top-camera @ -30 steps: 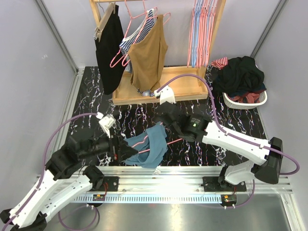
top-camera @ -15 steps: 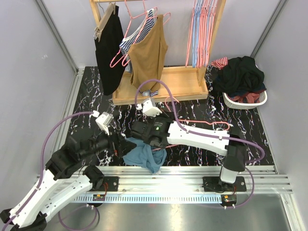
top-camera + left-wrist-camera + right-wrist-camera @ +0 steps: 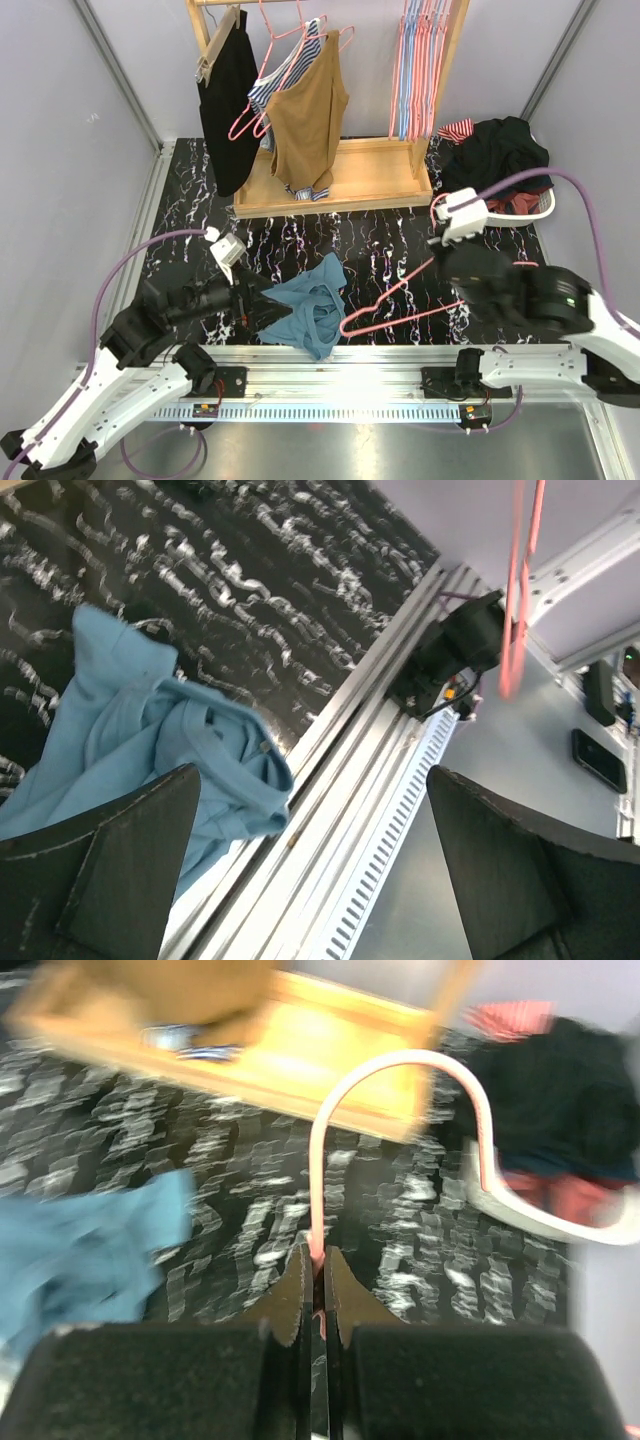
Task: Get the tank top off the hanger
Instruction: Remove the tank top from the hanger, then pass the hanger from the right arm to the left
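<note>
The blue tank top (image 3: 312, 305) lies crumpled on the black marbled table, off the hanger; it also shows in the left wrist view (image 3: 150, 720) and the right wrist view (image 3: 80, 1250). The pink hanger (image 3: 385, 300) hangs bare just right of it, held above the table. My right gripper (image 3: 445, 262) is shut on the hanger's wire neck (image 3: 315, 1260), with the hook (image 3: 400, 1070) curving up beyond the fingers. My left gripper (image 3: 268, 305) sits at the top's left edge, open (image 3: 310, 780), with nothing between its fingers. The hanger (image 3: 520, 580) is a blurred pink streak there.
A wooden rack (image 3: 340, 180) at the back carries a black garment (image 3: 228, 100), a striped one and a brown tank top (image 3: 308, 120), plus a bunch of spare hangers (image 3: 418, 70). A white basket (image 3: 505, 205) of dark clothes stands at the back right. An aluminium rail (image 3: 330, 360) edges the near side.
My right arm swung from the middle to the right, pulling the pink hanger out of the blue tank top. The top dropped onto the table. My left gripper stayed open.
</note>
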Robot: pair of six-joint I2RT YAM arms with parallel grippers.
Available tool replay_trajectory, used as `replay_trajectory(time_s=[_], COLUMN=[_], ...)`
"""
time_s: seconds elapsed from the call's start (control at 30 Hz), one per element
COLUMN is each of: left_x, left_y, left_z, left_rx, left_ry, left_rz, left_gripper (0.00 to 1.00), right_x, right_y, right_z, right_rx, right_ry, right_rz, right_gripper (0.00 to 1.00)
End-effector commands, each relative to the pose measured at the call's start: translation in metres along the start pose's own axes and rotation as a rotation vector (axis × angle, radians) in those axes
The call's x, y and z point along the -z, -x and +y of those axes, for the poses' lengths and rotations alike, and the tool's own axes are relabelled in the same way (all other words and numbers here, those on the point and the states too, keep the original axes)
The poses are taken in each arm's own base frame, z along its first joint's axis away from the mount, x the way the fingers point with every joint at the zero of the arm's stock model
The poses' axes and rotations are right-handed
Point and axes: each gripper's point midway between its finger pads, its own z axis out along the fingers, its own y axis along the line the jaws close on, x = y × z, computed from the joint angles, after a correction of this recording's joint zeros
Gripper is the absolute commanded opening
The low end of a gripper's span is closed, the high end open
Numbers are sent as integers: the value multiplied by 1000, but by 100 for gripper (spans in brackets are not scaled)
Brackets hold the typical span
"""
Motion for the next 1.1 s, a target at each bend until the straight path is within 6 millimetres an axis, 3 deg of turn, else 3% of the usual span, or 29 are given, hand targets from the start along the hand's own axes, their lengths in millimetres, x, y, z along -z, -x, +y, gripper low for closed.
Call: replay_trajectory(time_s=[0.0, 0.13, 0.23, 0.33, 0.4, 0.57, 0.7, 0.83, 1.07], left_x=[2, -4, -6, -8, -11, -19, -27, -36, -50], left_y=[32, 28, 23, 19, 12, -17, -33, -37, -44], left_z=[-38, -74, -87, -94, -100, -98, -83, -69, -78], left_rx=[-87, -38, -3, 3, -11, -12, -24, -43, -60], left_ry=[-183, -409, -494, -528, -539, -475, -347, -256, -291], left_rz=[-82, 34, 138, 203, 255, 391, 434, 429, 468], left_gripper=[99, 99, 99, 99, 99, 99, 99, 99, 98], right_x=[13, 18, 11, 0, -5, -21, -26, -27, -26], right_y=[-5, -20, -31, -32, -22, 2, 17, 30, 43], right_z=[55, 59, 73, 89, 96, 112, 120, 129, 126], right_rx=[36, 52, 102, 132, 124, 104, 62, 22, -17], right_ry=[359, 420, 433, 421, 416, 352, 340, 366, 354], right_rz=[-15, -3, 42, 41, 8, -35, -71, -107, -150], right_gripper=[0, 0, 0, 0, 0, 0, 0, 0, 0])
